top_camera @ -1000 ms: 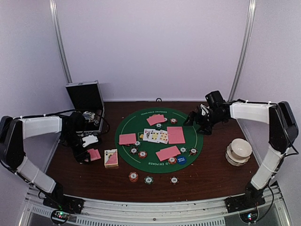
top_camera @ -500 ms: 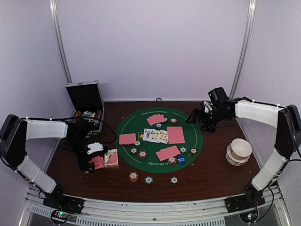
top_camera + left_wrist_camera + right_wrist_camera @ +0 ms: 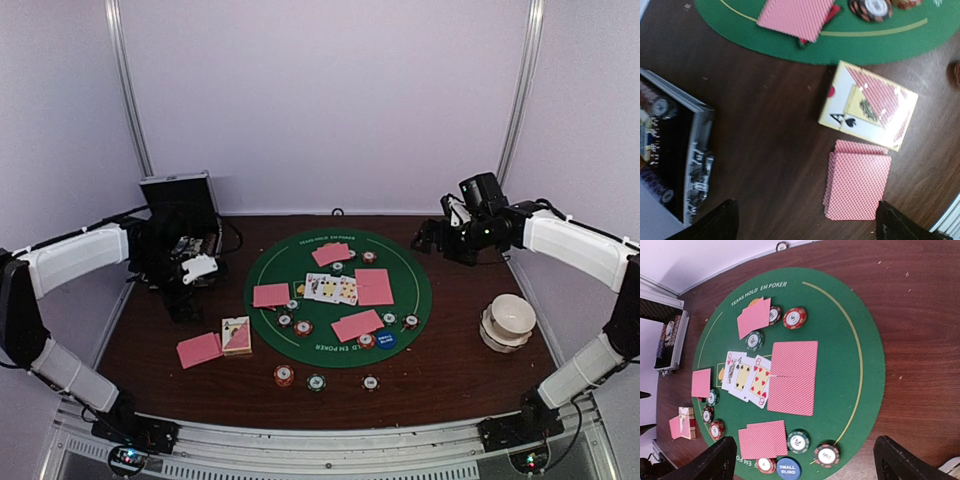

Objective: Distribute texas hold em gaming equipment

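— Where are the pink cards (image 3: 858, 186)?
— On the worktop (image 3: 770, 125), just beside the card box (image 3: 868, 112).
— And your grippers?
— Your left gripper (image 3: 807, 224) and right gripper (image 3: 806, 460) are wide open, holding nothing.

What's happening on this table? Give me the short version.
Two arms are laying out a Texas hold 'em game. The green mat already carries face-up cards along with face-down hands and chips. The left gripper hangs open between the black case and a small pile of pink-backed cards, which lies on the wood beside the card box. The right gripper hovers open by the mat's far right edge, holding nothing. Nearer the arms, three chips sit on the wood.
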`<action>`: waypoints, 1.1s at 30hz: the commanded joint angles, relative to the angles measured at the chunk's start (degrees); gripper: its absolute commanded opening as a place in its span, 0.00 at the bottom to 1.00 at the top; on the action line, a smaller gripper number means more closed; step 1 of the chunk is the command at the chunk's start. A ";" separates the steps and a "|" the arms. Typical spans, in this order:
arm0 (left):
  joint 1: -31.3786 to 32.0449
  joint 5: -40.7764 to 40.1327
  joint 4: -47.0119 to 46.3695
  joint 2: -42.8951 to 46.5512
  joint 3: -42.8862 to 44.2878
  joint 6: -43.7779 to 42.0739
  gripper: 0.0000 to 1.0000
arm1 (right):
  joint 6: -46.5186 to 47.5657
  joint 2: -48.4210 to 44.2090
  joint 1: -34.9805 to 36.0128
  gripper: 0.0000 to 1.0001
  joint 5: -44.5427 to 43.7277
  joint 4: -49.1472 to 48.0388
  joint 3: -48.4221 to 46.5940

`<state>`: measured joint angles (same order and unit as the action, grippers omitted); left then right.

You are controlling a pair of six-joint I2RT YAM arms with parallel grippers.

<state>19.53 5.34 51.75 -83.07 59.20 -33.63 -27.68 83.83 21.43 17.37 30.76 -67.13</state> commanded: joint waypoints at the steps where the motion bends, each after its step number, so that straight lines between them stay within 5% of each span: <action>1: -3.77 4.88 -1.17 4.66 5.36 5.99 0.97 | 5.61 -5.04 0.28 0.99 -16.19 -0.90 2.83; 8: -12.54 8.65 -31.74 8.61 -9.65 22.78 0.98 | 18.06 -13.48 0.30 1.00 -34.42 -23.39 20.97; 16: -14.34 3.96 -60.38 10.10 -28.20 27.64 0.98 | 24.15 -15.91 -2.03 1.00 -44.52 -41.70 34.36; 25: -14.34 0.47 -83.86 3.48 -35.92 26.86 0.98 | 29.54 -11.47 -10.15 0.99 -44.53 -63.30 43.54; 29: -14.34 -1.99 -87.75 0.30 -35.28 27.49 0.98 | 31.03 -5.61 -12.02 0.99 -41.54 -80.16 47.52; 31: -14.42 -2.25 -93.44 -2.53 -36.03 27.63 0.98 | 31.80 -3.88 -12.47 1.00 -39.29 -82.02 47.75; 33: -15.27 -2.83 -89.74 -3.26 -33.98 29.01 0.98 | 31.82 -0.99 -13.32 1.00 -37.54 -86.02 48.28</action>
<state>5.54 4.67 -30.94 -84.07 23.88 -6.68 2.26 79.55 9.34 -23.97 -40.73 -19.77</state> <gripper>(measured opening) 0.976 0.995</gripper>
